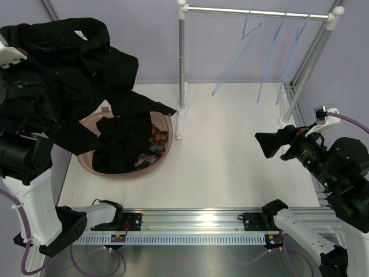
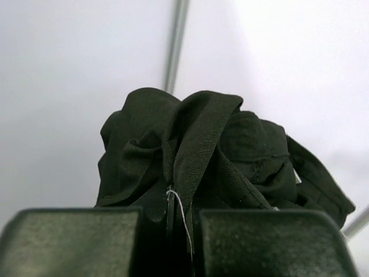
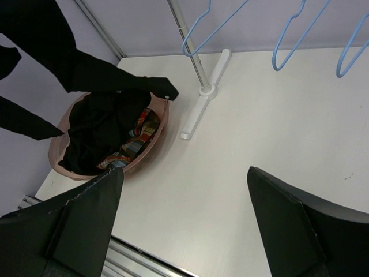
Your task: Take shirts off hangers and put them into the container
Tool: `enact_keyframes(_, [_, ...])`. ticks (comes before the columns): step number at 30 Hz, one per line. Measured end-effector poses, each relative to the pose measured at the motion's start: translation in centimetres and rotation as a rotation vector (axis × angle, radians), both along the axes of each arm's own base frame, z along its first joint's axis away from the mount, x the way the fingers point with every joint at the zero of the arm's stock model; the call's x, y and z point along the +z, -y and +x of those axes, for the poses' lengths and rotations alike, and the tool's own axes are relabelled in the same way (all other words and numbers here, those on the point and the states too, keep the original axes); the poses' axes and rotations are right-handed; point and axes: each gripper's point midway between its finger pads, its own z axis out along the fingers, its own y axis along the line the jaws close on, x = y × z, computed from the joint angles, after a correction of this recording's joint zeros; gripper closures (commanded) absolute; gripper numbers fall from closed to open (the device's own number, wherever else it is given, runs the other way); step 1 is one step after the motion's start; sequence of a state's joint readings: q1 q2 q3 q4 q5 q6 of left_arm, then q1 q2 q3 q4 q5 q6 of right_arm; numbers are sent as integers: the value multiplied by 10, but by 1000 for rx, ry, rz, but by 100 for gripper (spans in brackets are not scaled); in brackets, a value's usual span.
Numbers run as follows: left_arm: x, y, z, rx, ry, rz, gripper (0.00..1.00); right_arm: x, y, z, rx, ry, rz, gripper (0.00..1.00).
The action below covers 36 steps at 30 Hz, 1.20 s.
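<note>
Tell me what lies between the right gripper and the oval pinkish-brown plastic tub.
From the right gripper to the tub, mostly bare white tabletop; only the white foot of the clothes rail lies there, near the tub. The top view shows it.

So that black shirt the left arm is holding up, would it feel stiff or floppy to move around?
Probably very floppy: the black cloth shirt bunches into folds at the left end effector and sags towards the pinkish-brown oval plastic tub. Likely light, since a narrow pinch holds it. A trailing sleeve might snag the rim.
</note>
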State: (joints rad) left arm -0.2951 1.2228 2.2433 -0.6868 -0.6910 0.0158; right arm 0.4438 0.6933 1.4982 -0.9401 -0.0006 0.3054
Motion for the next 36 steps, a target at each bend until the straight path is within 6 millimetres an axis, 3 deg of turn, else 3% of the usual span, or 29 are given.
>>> enact_keyframes(5, [21,-17,-25,65,81,-6,100,-2,-5,3,17,-14,-4,3])
enact_keyframes(12, [32,-20,-34,72,122,-1,100,-3,-7,5,21,-13,-2,2])
enact_keyframes(17, [39,-12,-32,15,144,-8,100,-5,-7,7,21,-16,-4,2])
enact_keyframes(21, [36,12,-21,-116,148,-22,100,-4,-7,5,20,-12,-2,2])
enact_keyframes(23, [25,29,-8,-200,120,-25,100,-3,-6,5,20,-9,-1,2])
enact_keyframes(26, [-5,58,22,-320,36,-36,100,-3,-6,3,20,-6,1,2])
enact_keyframes(32, [-105,104,76,-472,-214,-63,100,-1,-4,0,20,4,5,2])
enact_keyframes(36, [-165,119,85,-530,-341,-93,100,0,-4,-1,20,8,7,2])
